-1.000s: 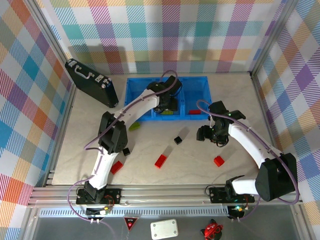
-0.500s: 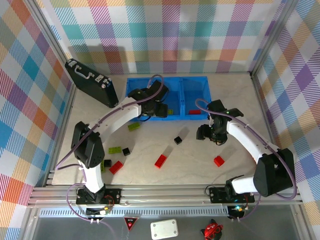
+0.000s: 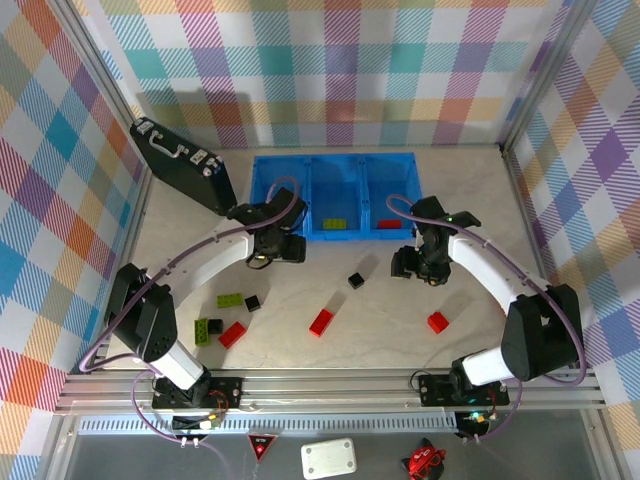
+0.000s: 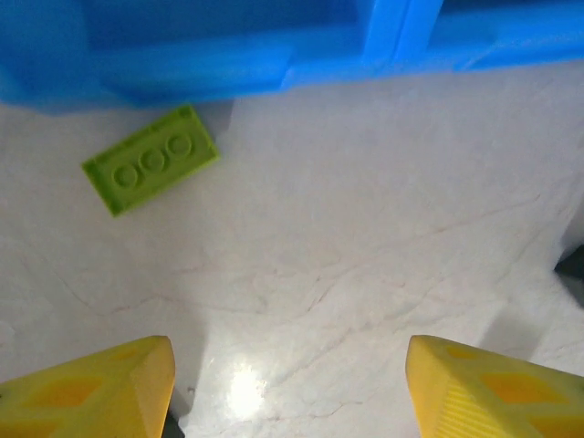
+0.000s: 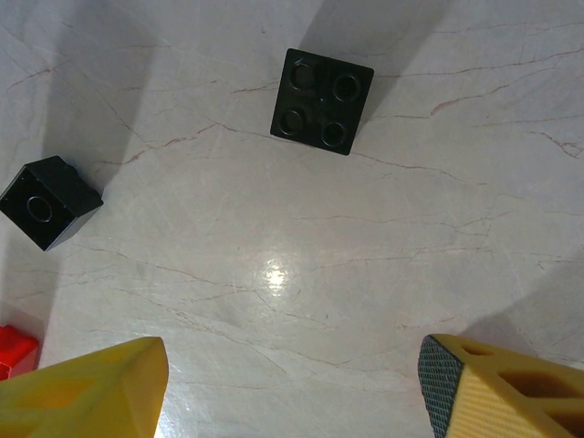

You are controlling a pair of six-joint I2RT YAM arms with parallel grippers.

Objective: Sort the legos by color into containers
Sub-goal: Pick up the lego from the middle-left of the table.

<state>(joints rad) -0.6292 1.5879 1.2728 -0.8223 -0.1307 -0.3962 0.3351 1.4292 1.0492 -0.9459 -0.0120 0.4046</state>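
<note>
The blue tray (image 3: pixel 335 165) of three containers stands at the back. A lime green lego (image 3: pixel 336 224) lies in its middle compartment and a red one (image 3: pixel 390 224) in the right one. My left gripper (image 3: pixel 288 250) hovers open and empty over the table just in front of the tray wall (image 4: pixel 228 68). A lime green lego (image 4: pixel 151 158) lies ahead of its fingers (image 4: pixel 287 383). My right gripper (image 3: pixel 403 266) is open and empty too (image 5: pixel 292 383), above bare table. A black four-stud lego (image 5: pixel 322 100) and a smaller black one (image 5: pixel 47 202) lie ahead of it.
Loose legos lie on the table: three black (image 3: pixel 355 281), three red (image 3: pixel 321 321), three green (image 3: pixel 230 299). A black case (image 3: pixel 183 165) with silver latches leans at the back left. Metal frame rails bound the table.
My left gripper has drawn back out of the tray's middle compartment, to the left and toward the near side. The right gripper has hardly moved.
</note>
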